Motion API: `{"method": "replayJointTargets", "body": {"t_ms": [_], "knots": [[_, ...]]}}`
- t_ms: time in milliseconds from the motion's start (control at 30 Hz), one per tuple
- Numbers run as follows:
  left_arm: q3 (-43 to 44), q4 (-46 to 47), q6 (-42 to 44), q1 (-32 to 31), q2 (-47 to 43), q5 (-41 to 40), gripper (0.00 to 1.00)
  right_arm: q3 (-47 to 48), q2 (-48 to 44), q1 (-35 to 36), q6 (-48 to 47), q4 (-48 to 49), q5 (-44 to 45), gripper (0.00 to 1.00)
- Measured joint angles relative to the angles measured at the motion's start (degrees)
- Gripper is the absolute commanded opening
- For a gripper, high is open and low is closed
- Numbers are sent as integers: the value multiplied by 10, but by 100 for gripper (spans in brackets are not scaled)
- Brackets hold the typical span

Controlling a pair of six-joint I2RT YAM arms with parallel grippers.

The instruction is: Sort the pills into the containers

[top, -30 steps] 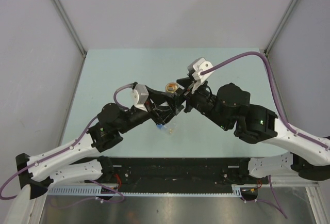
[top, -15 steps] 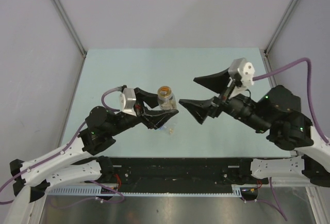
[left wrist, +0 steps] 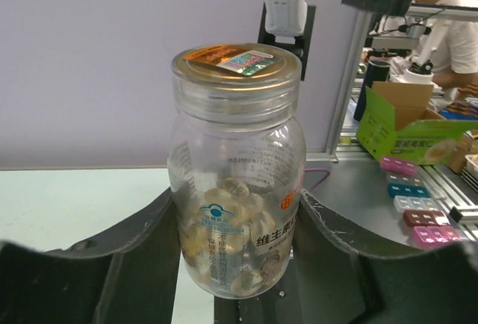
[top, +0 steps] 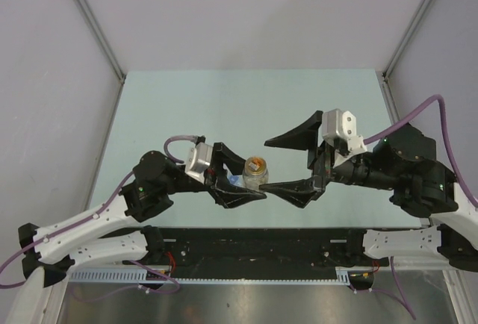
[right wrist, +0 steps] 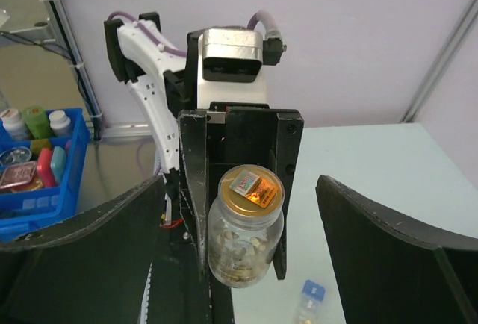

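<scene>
Left wrist view — the left hand clamps the pill jar. The right hand gapes wide, holding nothing.

A clear round plastic jar has a gold lid with an orange and rainbow-shimmer sticker. Tan-yellow pills show behind a label with a blue logo and dark lettering. A small clear vial has a blue cap. The table is pale mint green; a cable is purple.
</scene>
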Motion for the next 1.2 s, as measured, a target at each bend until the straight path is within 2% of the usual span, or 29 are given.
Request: {"method": "replayJointTargets", "body": {"t_ms": [200,400,600,700,733,833,1067,1200], "knots": [[9,-3,2,-4,7,20,0,-8,15,-11,-1,-9,-24,82],[10,-3,2,-7,9,24,0,-14,21,-26,1,-6,-37,71],[10,-3,2,-7,9,24,0,-18,30,-41,9,2,-61,54],[10,-5,2,-7,9,20,0,-18,33,-42,18,3,-77,30],[10,-4,3,-7,9,21,0,-18,33,-43,15,4,-79,18],[10,-4,3,-8,7,19,0,-18,33,-47,20,7,-83,5],[10,-14,13,-14,-1,-36,1,-23,38,-47,27,24,-61,4],[10,-25,26,-16,-2,-117,1,-23,63,-44,28,43,18,3]]}}
